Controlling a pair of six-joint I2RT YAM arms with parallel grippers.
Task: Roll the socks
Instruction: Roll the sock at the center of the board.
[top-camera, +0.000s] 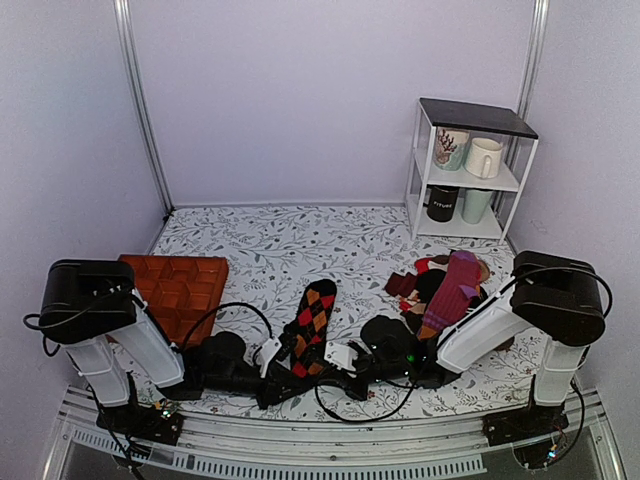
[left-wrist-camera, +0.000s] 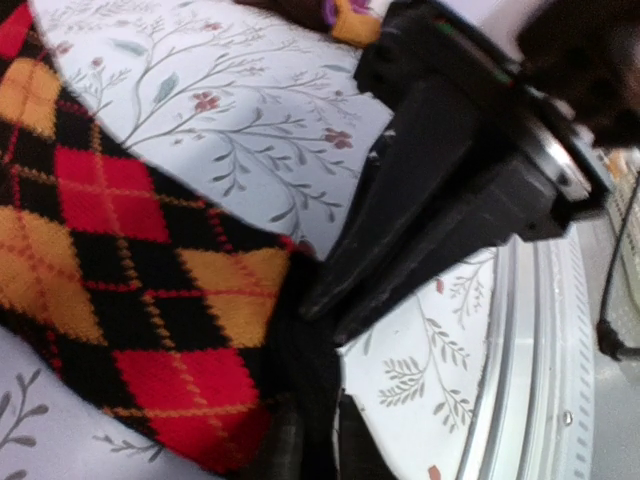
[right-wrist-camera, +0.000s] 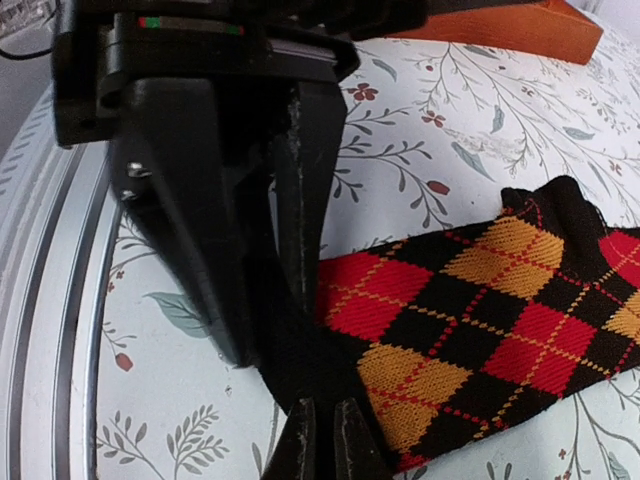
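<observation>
The socks (top-camera: 313, 318), black knit with red and orange diamonds, lie flat near the table's front edge, running away from the arms. Their plain black cuff end points toward the arms. My left gripper (top-camera: 277, 357) and right gripper (top-camera: 335, 357) meet at that cuff from either side. In the left wrist view the socks (left-wrist-camera: 110, 250) fill the left side, and my left gripper (left-wrist-camera: 312, 440) is opening at the black cuff, with the right arm's fingers (left-wrist-camera: 400, 250) just beyond. In the right wrist view my right gripper (right-wrist-camera: 325, 440) pinches the same cuff next to the argyle socks (right-wrist-camera: 500, 310).
An orange-brown moulded tray (top-camera: 180, 290) lies at the left. A heap of other socks (top-camera: 450, 285), purple, maroon and tan, sits at the right. A white shelf (top-camera: 470, 170) with mugs stands at the back right. The metal rail (top-camera: 330, 455) runs along the front edge.
</observation>
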